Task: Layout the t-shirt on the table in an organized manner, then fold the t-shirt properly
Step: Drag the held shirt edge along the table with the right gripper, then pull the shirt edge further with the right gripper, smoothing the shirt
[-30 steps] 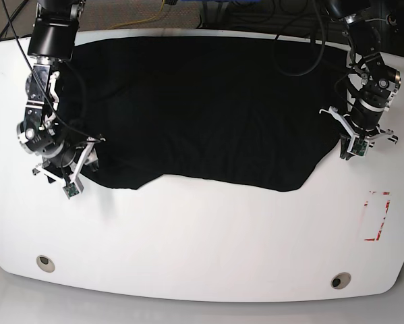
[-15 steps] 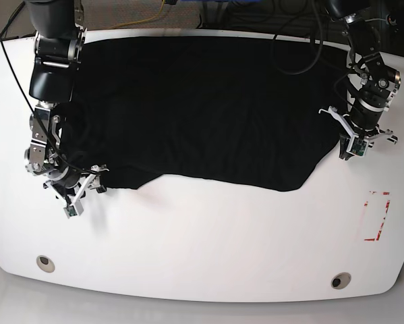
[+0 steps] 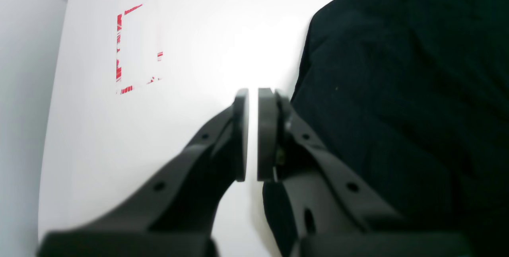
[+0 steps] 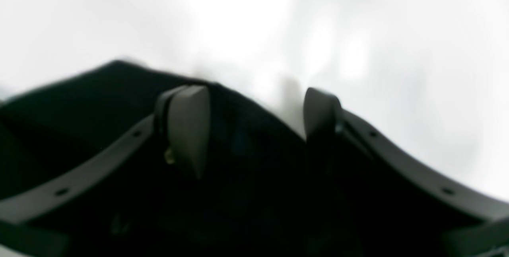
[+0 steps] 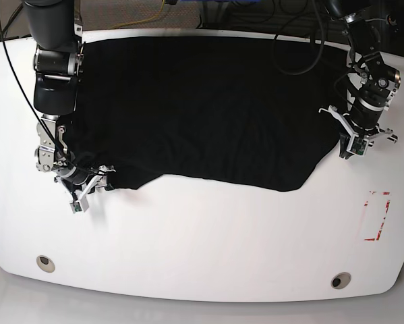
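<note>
The black t-shirt [image 5: 202,108] lies spread over the back half of the white table [image 5: 202,243], its front edge wavy. At the shirt's front left corner my right gripper [image 5: 87,186] sits low. In the blurred right wrist view this gripper [image 4: 254,110] is open, and the dark cloth [image 4: 238,177] lies under and between the fingers, its edge just past their tips. My left gripper [image 5: 359,146] hangs by the shirt's right edge. In the left wrist view it [image 3: 253,92] is shut on nothing, over bare table just left of the t-shirt [image 3: 397,90].
A red rectangular outline mark [image 5: 377,216] sits near the table's right edge, also visible as the red mark [image 3: 135,46] in the left wrist view. Two round metal inserts [image 5: 45,262] [image 5: 340,280] lie near the front edge. Cables [image 5: 168,8] run behind the table.
My right arm has swung down and in, bringing its open gripper lower onto the shirt's front left corner. The left arm has not moved.
</note>
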Tool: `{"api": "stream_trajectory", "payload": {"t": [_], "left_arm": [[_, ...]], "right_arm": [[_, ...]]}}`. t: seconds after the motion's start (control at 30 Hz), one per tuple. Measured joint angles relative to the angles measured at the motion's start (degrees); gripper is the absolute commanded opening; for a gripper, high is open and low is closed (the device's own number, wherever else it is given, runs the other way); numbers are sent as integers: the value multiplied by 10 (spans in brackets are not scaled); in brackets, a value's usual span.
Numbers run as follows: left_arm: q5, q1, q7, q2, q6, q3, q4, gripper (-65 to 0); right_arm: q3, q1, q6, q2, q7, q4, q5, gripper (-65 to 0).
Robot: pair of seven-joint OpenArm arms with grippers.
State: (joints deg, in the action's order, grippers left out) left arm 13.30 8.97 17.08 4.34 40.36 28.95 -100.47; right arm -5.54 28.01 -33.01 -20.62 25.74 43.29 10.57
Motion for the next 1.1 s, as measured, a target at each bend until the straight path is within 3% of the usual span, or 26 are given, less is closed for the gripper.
{"api": "stream_trajectory", "payload": {"t": [0.57, 0.87, 1.1], "left_arm": [[0, 9, 0, 0, 0, 0, 0, -625], [0, 9, 0, 0, 0, 0, 0, -625], [0, 5, 0, 0, 0, 0, 0, -625]], "right_arm": [[30, -23, -15, 21, -43, 6, 16, -294], [31, -66, -16, 24, -37, 70, 17, -457], [31, -74, -16, 24, -17, 84, 18, -469]]}}
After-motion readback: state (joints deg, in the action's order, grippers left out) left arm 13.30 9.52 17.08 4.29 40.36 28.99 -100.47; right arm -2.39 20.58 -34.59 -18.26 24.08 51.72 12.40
